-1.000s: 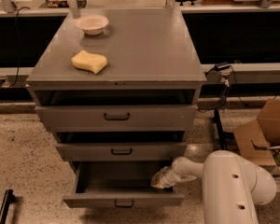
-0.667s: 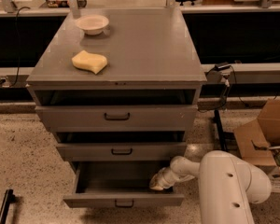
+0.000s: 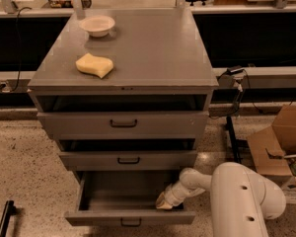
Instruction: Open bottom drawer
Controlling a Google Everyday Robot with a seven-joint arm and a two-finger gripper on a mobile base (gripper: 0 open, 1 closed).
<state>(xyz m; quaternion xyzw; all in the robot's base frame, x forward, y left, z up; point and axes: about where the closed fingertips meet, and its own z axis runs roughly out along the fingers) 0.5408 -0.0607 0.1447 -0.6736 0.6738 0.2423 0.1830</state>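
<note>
Robot body: arm (image 3: 241,201) off-white, smooth glossy shell, rounded all over. Largest link: fat cylinder with domed end, lower right of view. Two small dark round recesses, possibly screw holes, along its side. Slimmer link off-white too, joined through bulbous rounded elbow. Faint ring seams toward wrist, slightly shadowed. At end: gripper (image 3: 164,203), tan-yellowish, duller and darker than shell, detail hard to make out. It sits inside open bottom drawer (image 3: 98,217), at right front corner.
</note>
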